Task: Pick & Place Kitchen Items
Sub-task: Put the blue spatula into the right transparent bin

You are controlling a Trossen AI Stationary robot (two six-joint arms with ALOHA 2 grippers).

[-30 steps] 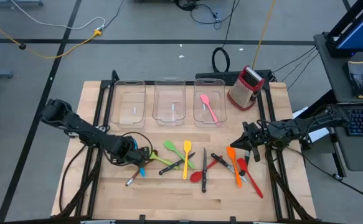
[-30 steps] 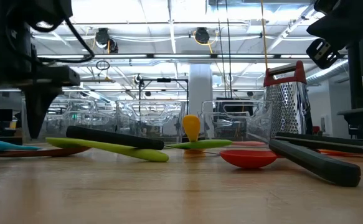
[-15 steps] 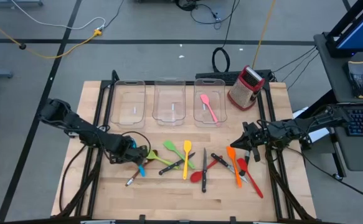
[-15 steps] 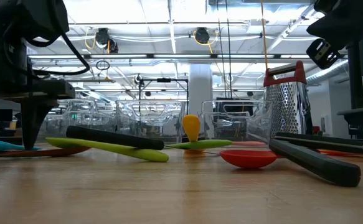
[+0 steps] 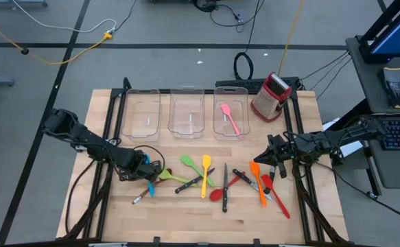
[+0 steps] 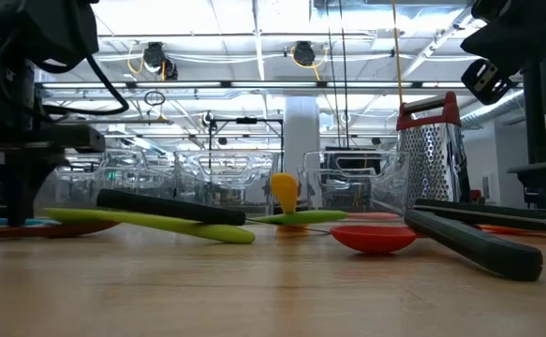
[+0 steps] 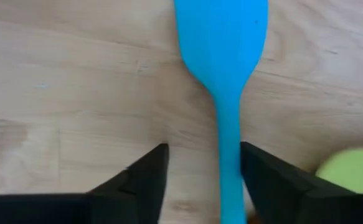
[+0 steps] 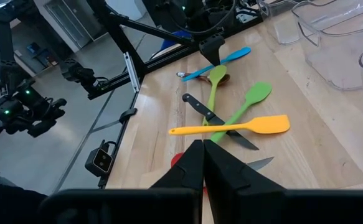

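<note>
A blue spatula point(image 7: 221, 37) lies flat on the wooden table point(image 5: 186, 219) at the left end of the scattered kitchen items. My left gripper point(image 7: 203, 155) points straight down over it point(image 5: 151, 177). Its jaws are open and astride the spatula's handle point(image 7: 228, 143), with the tips down at the table top point(image 6: 20, 201). A light green spoon point(image 5: 169, 175) and a thin steel-tipped utensil point(image 5: 136, 200) lie close by. My right gripper point(image 5: 269, 159) hovers shut above the table's right side, holding nothing point(image 8: 203, 165). My left gripper comes at the blue spatula from above, with its fingers across the handle. One finger point(image 7: 262, 174) stands against the side of the handle point(image 7: 236, 163). The other finger point(image 7: 150, 171) is a gap away from it. The spatula lies flat on the table.
Three clear bins point(image 5: 188, 113) stand along the far edge, and the right one holds a pink spatula point(image 5: 230, 118). A red-and-steel grater point(image 5: 272, 96) stands at the far right. Green and yellow spatulas, knives, and orange and red utensils point(image 5: 224, 182) lie across the table's middle.
My left gripper has gone down until its fingertips are at the table top beside the blue spatula. The light green spoon and the thin steel-tipped utensil have slid a little toward the table's left edge.
</note>
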